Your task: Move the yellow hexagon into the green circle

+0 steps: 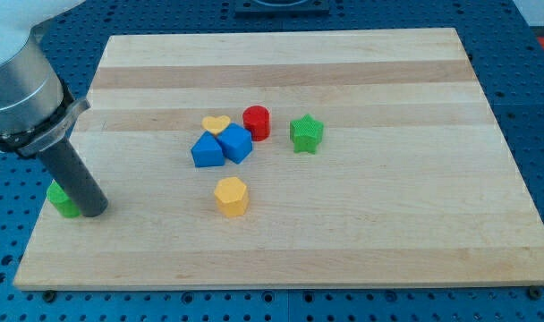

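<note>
The yellow hexagon (231,196) lies on the wooden board, left of the middle and toward the view's bottom. The green circle (62,199) sits at the board's left edge, partly hidden behind my rod. My tip (93,211) rests on the board right beside the green circle, on its right side, touching or nearly touching it. The yellow hexagon is well to the right of the tip, with open board between them.
Above the hexagon is a cluster: two blue blocks (207,151) (236,143), a yellow heart (216,124) and a red cylinder (257,122). A green star (306,133) stands to their right. The wooden board (388,80) lies on a blue perforated table.
</note>
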You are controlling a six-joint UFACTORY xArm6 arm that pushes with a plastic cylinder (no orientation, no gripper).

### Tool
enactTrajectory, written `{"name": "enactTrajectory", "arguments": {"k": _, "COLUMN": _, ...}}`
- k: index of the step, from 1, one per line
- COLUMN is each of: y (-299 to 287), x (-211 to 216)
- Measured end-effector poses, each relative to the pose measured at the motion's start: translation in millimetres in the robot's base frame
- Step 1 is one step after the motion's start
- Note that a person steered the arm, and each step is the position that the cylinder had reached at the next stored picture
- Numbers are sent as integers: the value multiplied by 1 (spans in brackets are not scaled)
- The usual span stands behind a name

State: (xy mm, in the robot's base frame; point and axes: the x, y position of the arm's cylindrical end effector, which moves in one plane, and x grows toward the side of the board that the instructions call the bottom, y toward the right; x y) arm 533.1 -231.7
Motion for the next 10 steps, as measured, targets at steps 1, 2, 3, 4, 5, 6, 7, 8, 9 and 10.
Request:
{"name": "enactTrajectory", "arguments": {"k": 1, "y": 17, "x": -1}}
{"name": "enactTrajectory", "arguments": {"k": 2, "y": 52, "x": -34}}
{"name": "enactTrajectory", "arguments": {"k": 3, "y": 81, "x": -52}}
{"name": "enactTrajectory", "arguments": {"k": 4, "y": 140, "x": -58}}
{"name": "enactTrajectory", "arguments": {"k": 5, "y": 196, "x": -44}}
{"name": "enactTrajectory", "arguments": {"k": 6, "y": 215, "x": -43}}
{"name": "enactTrajectory", "arguments": {"k": 7, "y": 213, "x": -40}}
{"name": "enactTrajectory", "arguments": {"k": 8, "y": 170, "x": -11}}
{"name": "enactTrajectory", "arguments": {"k": 9, "y": 176, "x": 4}}
{"name": "enactTrajectory", "arguments": {"k": 10, "y": 148, "x": 9}}
